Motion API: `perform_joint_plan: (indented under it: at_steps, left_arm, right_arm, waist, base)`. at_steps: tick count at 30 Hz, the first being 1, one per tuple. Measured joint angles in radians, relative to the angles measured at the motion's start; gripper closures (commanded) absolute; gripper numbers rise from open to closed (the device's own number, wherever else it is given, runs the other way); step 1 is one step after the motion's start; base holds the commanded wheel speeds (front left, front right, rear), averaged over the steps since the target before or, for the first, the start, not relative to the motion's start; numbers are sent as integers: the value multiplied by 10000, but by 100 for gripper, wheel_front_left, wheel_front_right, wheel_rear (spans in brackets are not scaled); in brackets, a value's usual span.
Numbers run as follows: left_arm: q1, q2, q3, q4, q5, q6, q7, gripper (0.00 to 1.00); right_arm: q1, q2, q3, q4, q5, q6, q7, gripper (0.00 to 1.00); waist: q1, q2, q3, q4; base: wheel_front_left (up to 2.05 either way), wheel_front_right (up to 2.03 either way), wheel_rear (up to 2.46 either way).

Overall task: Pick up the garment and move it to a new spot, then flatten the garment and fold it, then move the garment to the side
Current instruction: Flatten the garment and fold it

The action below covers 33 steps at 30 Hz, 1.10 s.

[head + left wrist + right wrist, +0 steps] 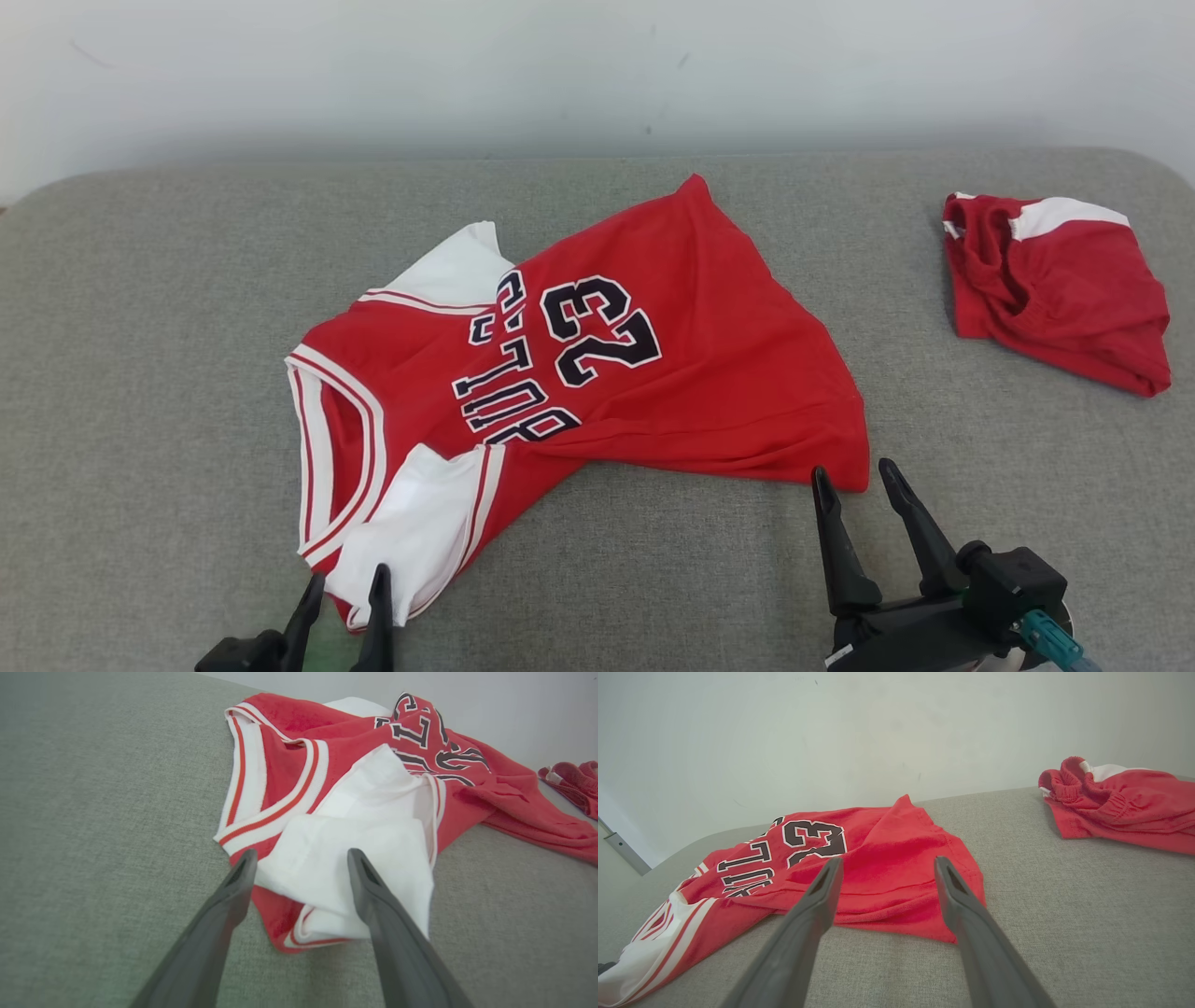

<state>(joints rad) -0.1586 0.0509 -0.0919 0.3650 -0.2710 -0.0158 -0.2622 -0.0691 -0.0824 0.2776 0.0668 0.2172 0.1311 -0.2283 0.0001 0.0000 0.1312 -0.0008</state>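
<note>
A red jersey (653, 392) with the number 23 and dark lettering lies spread and somewhat rumpled on the middle of the grey cloth-covered tabletop (140, 373). Its white-trimmed collar is turned to the left and its hem to the right. A white sleeve (420, 523) is folded over at the jersey's near left corner. The left hand (347, 581) sits at the near edge with its two dark fingers spread wide on either side of that sleeve's near end, gripping nothing; I cannot tell whether the tips touch the cloth. The right hand (854, 471) is also wide open and empty, its fingertips just at the near right corner of the hem. Red shorts (1064, 299) with a white patch lie bunched at the far right, well apart from the jersey. A pale wall (560, 75) stands beyond the tabletop.
</note>
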Motion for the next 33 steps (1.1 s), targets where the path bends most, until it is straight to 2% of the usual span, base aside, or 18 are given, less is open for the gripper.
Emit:
perform_joint_plan:
  at_steps: [3, 4, 5, 6, 7, 15, 16, 17, 33]
  left_arm:
    - [-153, -2, 8, 232, 0, -79, 0, 0]
    - [-168, -8, 13, 255, 0, -94, 0, 12]
    - [-189, -6, 29, 268, 0, -105, 0, 69]
    - [-229, -4, 50, 291, 0, -159, 0, 69]
    - [-274, -4, 61, 345, 0, -178, 0, 100]
    - [-373, -6, 127, 587, 6, -224, 0, 100]
    - [-372, -8, 159, 514, 23, -176, 2, 56]
    - [-372, -4, 186, 437, 23, -176, 0, 0]
    - [-72, -2, 180, 244, -23, -174, 81, 0]
  right_arm:
    - [-20, 8, 12, 33, 2, 0, -6, 0]
    - [-31, 8, 12, 38, 2, 0, -8, 0]
    - [-36, 8, 13, 50, 2, 0, -10, 0]
    - [-38, 8, 17, 59, 0, 0, -12, 0]
    - [-39, 10, 21, 69, 0, 0, -13, 0]
    - [-85, 12, 75, 136, -10, 0, -52, 0]
    - [-84, 12, 88, 148, -10, 0, -54, 0]
    - [-84, 17, 94, 153, -10, 0, -59, 0]
    - [-123, 13, 153, 303, 29, 0, -100, 0]
  waist:
    - [0, 0, 40, -80]
    - [0, 0, 52, -98]
    - [0, 0, 67, -111]
    - [0, 0, 79, -119]
    - [0, 0, 90, -121]
    - [0, 0, 96, -14]
    - [0, 0, 92, 6]
    - [0, 0, 88, 26]
    - [0, 0, 124, 112]
  base:
    - [0, 0, 0]
    - [0, 0, 0]
    - [0, 0, 0]
    - [0, 0, 0]
    - [0, 0, 0]
    - [0, 0, 0]
    - [0, 0, 0]
    - [0, 0, 0]
    - [0, 0, 0]
